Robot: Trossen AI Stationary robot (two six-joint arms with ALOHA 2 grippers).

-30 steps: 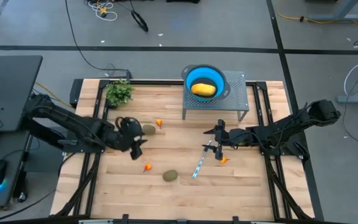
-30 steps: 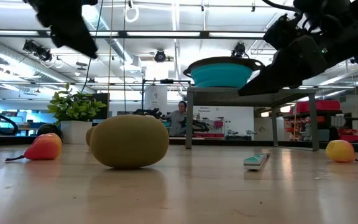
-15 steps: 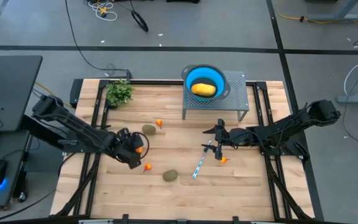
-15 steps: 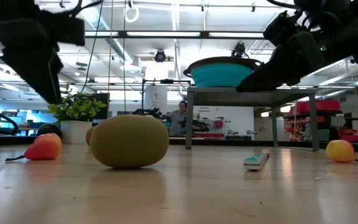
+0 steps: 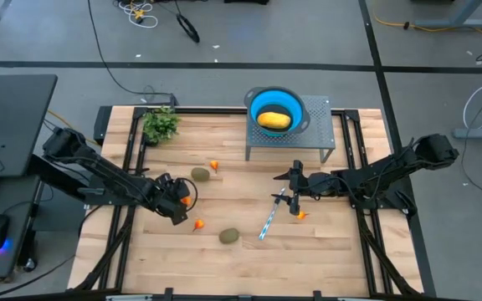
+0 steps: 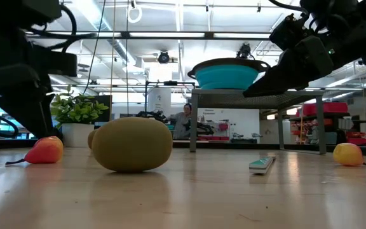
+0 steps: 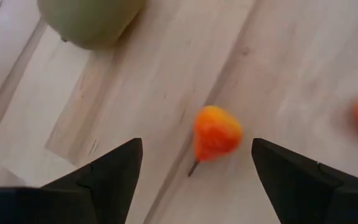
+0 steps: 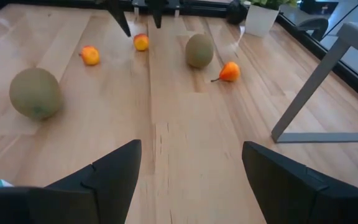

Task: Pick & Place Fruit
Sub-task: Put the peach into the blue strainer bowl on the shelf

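We see the left gripper (image 5: 180,208) has dropped toward the table at mid-left of the high view, now spread wide over a small orange fruit (image 7: 215,132).

High view: camera overhead, facing steeply down at a slant, far enough to frame the whole table (image 5: 325,242) and surrounding floor. Low view: camera at tabletop level, facing across the boards towards the blue bowl (image 6: 227,72) on its metal stand, very close to a kiwi-like oval (image 6: 132,144). Left wrist view: looks steeply down, close over a small orange fruit (image 7: 215,132). Right wrist view: looks low across the table towards the left side. The blue bowl (image 5: 275,110) appears in high and low views; the kiwi-like oval (image 8: 35,93) recurs in the right wrist view.
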